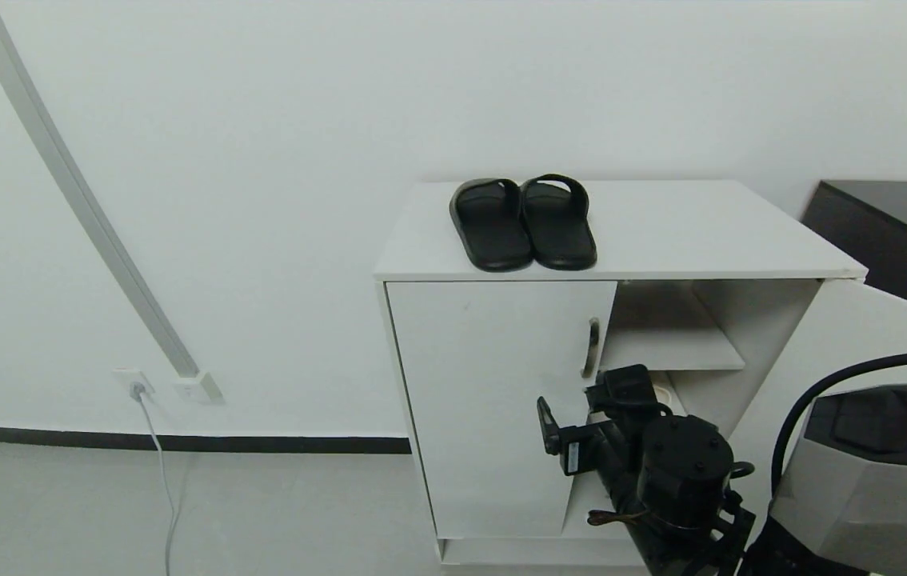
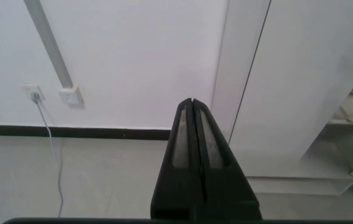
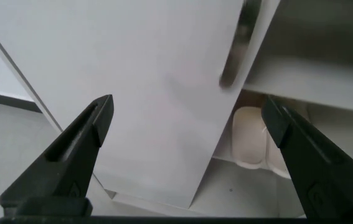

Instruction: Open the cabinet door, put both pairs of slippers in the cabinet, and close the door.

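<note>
Resting atop cabinet, head view: black slippers.
Right wrist view adds pale slippers inside, beyond released right gripper; left gripper clenched.

The right half of the cabinet is open at centre right of the head view. The open door angles out toward the right edge, leaving a wide gap between it and the closed left door. A shelf splits that opening. The level above it is bare, while pale slippers take up part of the level below. The handle juts out at the gap's left edge, with the right gripper, jaws spread, just in front of it. On the cabinet top, black slippers occupy the left part and the right part is bare.
</note>
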Controlling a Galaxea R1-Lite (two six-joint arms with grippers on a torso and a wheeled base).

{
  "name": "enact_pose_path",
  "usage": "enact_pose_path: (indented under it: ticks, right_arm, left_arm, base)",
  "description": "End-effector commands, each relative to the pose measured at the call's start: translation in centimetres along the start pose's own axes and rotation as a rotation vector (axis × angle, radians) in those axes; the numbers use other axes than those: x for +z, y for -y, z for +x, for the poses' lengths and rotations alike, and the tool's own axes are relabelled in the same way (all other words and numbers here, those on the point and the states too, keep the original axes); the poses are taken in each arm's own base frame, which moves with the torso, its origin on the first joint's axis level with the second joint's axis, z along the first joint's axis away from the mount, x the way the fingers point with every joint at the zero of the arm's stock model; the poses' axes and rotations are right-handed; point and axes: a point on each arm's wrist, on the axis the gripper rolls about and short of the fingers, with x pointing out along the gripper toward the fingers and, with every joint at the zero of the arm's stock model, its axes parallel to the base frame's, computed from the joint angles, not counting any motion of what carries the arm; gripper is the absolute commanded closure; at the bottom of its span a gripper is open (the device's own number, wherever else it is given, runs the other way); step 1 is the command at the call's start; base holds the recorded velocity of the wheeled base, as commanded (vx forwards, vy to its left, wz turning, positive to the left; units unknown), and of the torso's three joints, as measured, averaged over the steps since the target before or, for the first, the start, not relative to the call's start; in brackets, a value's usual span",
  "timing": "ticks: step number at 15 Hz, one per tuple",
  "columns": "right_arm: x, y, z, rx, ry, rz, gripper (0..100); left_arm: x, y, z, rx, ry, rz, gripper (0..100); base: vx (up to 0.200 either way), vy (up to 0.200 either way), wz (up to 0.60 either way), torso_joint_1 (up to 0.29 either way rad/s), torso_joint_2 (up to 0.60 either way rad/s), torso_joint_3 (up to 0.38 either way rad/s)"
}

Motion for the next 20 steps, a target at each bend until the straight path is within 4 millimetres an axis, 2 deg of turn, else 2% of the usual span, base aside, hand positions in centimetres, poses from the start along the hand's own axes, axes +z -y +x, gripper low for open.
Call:
enact_pose_path:
  ticks: [1,13,20]
  right_arm:
    - [-0.02,-0.02,0.00,0.000,0.000,0.000,0]
    - [-0.02,-0.02,0.00,0.000,0.000,0.000,0]
    - [-0.26,0.12,-0.23,0.034,-0.012,-0.018,0]
  left_arm:
    - [0.00,0.00,0.01,0.001,-0.001,0.000,100]
    - [0.00,0.00,0.01,0.001,-0.001,0.000,100]
    - [0.00,0.00,0.01,0.001,-0.001,0.000,100]
  base:
    - [0.000,0.000,0.00,0.198,-0.52,-0.305]
    - [0.000,0.000,0.00,0.236,-0.56,-0.323]
    - [0.000,0.000,0.00,0.183,-0.40,-0.217]
